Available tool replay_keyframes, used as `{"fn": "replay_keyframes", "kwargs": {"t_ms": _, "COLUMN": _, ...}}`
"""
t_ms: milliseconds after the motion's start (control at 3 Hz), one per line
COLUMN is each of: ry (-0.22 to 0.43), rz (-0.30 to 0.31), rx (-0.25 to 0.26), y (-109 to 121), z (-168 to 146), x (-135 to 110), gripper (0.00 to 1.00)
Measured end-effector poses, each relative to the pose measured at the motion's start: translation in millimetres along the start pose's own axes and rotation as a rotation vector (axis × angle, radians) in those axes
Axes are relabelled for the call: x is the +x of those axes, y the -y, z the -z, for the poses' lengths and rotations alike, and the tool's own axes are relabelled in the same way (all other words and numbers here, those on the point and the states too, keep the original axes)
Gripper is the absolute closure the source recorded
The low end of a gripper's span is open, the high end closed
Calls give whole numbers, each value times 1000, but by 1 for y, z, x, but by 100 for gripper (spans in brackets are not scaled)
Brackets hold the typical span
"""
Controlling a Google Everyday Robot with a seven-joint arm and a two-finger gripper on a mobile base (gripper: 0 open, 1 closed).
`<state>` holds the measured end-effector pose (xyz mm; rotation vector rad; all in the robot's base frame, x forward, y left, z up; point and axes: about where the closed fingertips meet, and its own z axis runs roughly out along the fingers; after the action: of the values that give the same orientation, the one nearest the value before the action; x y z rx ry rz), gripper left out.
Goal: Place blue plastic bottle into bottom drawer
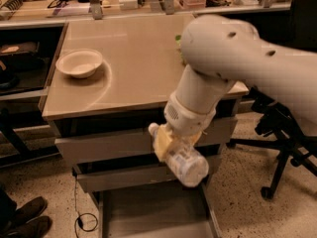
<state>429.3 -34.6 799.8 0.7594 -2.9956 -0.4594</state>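
My gripper (174, 148) is shut on the blue plastic bottle (184, 164), a small clear bottle with a pale label and a white cap (154, 129). The bottle lies tilted, cap up-left, base down-right. I hold it in front of the two upper drawer fronts, above the open bottom drawer (153, 209), whose flat grey floor shows below. My white arm (237, 58) comes in from the upper right and hides the table's right part.
A white bowl (79, 63) sits on the tan table top (129, 68) at the left. A bit of green (178, 38) shows behind my arm. A black office chair (285, 133) stands at the right. Shoes (22, 217) and a cable (84, 219) lie on the floor at the left.
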Motion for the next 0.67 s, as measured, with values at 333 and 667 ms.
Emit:
{"fn": "replay_keyframes", "kwargs": {"t_ms": 333, "ry": -81, "rz": -98, "rx": -56, "y": -9, "z": -36, "x": 62, "gripper": 100}}
{"fn": "replay_keyframes", "kwargs": {"t_ms": 667, "ry": -81, "rz": -98, "rx": -56, "y": -9, "z": -36, "x": 62, "gripper": 100}}
